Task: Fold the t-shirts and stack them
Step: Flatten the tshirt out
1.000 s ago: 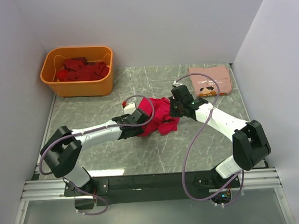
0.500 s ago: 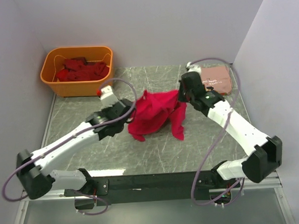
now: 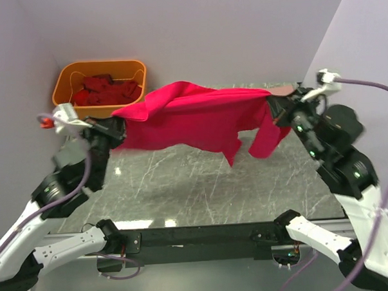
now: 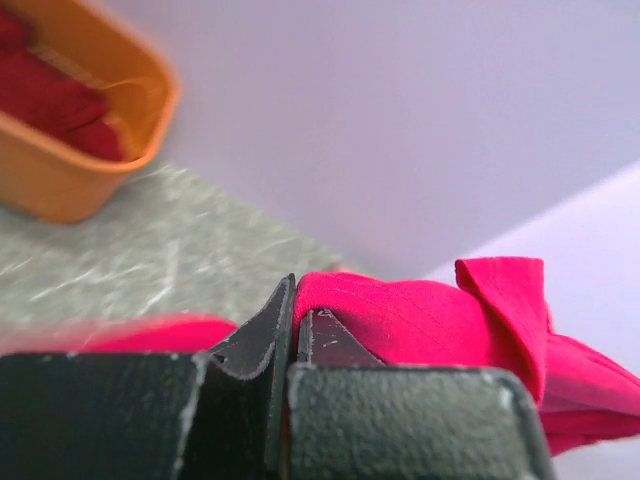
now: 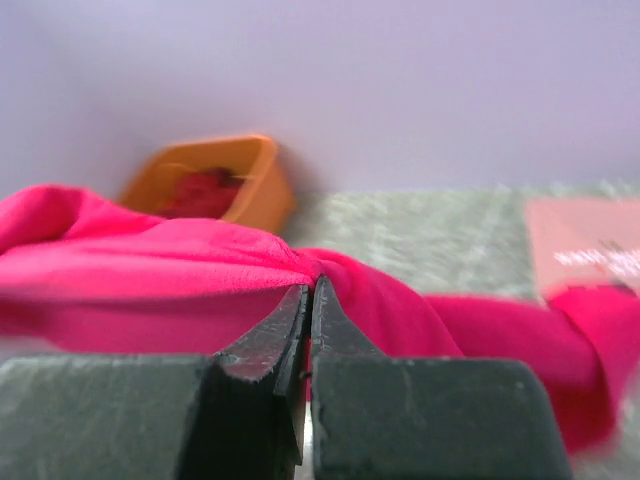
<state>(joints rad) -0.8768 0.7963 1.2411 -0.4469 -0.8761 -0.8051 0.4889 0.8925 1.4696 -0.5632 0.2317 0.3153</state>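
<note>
Crimson tee (image 3: 199, 116) now aloft between tools (image 3: 114, 131) (image 3: 274, 108)

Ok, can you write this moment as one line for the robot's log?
left end effector: shut on crimson t-shirt | right end effector: shut on same | shirt: stretched between them, above table

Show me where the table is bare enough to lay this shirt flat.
Bare table runs across the whole middle and near side, under the hanging red shirt. The back is crowded: orange tub in the left corner, folded pink shirt in the right.
</note>
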